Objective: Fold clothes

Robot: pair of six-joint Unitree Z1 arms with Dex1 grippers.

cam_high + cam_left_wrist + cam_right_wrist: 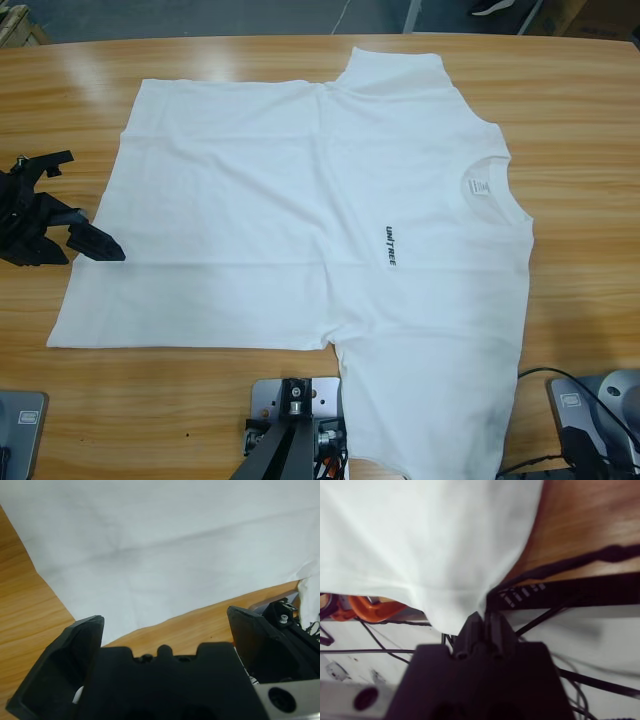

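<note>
1. A white T-shirt (280, 200) lies spread flat, chest side up, on the wooden worktop (200, 400). It covers most of the middle of the worktop.
2. In the high view its round collar (490, 165) points to the picture's right and its straight hem to the left. One short sleeve reaches toward the far edge, the other toward the near edge.
3. The dark "UNITREE" lettering (390, 245) runs across the chest, and a small neck label (479, 187) sits just inside the collar.
4. The left gripper (72, 205) hangs above the left side of the worktop, just beside the hem and apart from it.
5. In the left wrist view this gripper (164, 616) is released. Its two black jaws stand wide apart with nothing between them, only bare wood and the edge of the T-shirt (165, 555) ahead.
6. The right gripper (480, 617) does not show in the high view.
7. In its own wrist view its jaws are clenched together, and a drooping edge of the T-shirt (420, 540) comes down right to their tips, so it appears to be pinching the fabric.
8. Beside that fabric the right wrist view shows the worktop's edge, a black cable (560, 565) lying across the wood, and an orange part (370, 607) below the cloth
</note>
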